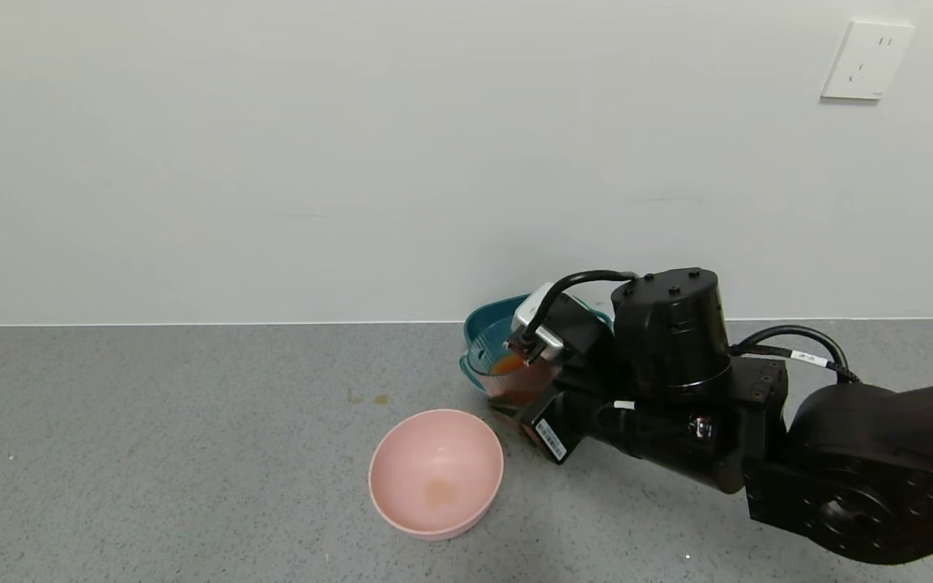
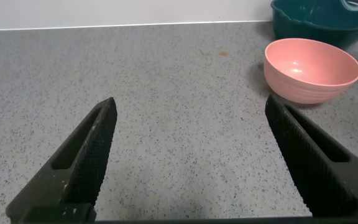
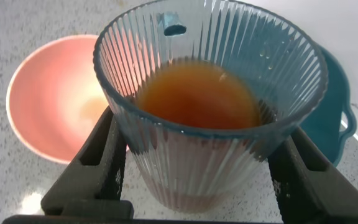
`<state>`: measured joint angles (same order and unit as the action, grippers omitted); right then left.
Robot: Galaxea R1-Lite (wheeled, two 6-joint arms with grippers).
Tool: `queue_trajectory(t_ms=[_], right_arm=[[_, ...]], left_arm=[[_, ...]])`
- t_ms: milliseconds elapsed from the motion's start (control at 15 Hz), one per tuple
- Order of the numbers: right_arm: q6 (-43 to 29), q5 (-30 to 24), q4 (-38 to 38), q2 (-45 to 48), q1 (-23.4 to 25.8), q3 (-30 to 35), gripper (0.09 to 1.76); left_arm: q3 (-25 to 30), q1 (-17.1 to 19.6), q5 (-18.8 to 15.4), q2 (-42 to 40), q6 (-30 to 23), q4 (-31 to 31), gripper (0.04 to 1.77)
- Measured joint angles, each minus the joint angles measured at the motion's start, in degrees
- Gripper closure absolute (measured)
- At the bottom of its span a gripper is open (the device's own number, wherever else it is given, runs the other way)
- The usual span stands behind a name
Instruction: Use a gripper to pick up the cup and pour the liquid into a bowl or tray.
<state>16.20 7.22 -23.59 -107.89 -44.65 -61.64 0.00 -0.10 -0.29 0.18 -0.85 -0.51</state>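
Note:
The ribbed translucent cup point(image 1: 517, 379) stands upright between the fingers of my right gripper point(image 1: 527, 398), which is shut on its sides. In the right wrist view the cup point(image 3: 210, 162) fills the gap of the right gripper point(image 3: 201, 134), and reddish-brown liquid point(image 3: 197, 96) fills its lower part. Its base is clear of the counter. The pink bowl point(image 1: 436, 471) sits just left of and nearer than the cup, with a faint stain inside; it also shows in the right wrist view point(image 3: 48, 112). My left gripper point(image 2: 190, 118) is open over bare counter, well away from the bowl point(image 2: 312, 68).
A dark teal handled basin point(image 1: 484, 334) stands right behind the cup against the white wall; it shows in both wrist views point(image 3: 335, 106) point(image 2: 316, 22). The grey speckled counter point(image 1: 151, 453) stretches away to the left. A wall socket point(image 1: 867, 61) is at the upper right.

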Motion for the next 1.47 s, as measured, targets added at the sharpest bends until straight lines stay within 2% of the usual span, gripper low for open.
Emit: queue_trajectory(t_ms=[400,667,1200,1467], right_arm=[[3.0,4.4,1.0,-1.2,-1.2,-1.0,0.52],[3.6,5.1,3.5,-1.6,-1.9,-1.8,0.52],[5.5,9.6,5.7,-2.3,-5.8,-3.1,0.52],[5.0,9.6,14.0,-2.5,-5.6,-5.6,0.52]], left_arm=[[0.0,0.0,0.0,0.0,0.0,0.0,0.09],[0.0,0.0,0.0,0.0,0.0,0.0,0.09],[0.0,0.0,0.0,0.0,0.0,0.0,0.09],[0.0,0.0,0.0,0.0,0.0,0.0,0.09]])
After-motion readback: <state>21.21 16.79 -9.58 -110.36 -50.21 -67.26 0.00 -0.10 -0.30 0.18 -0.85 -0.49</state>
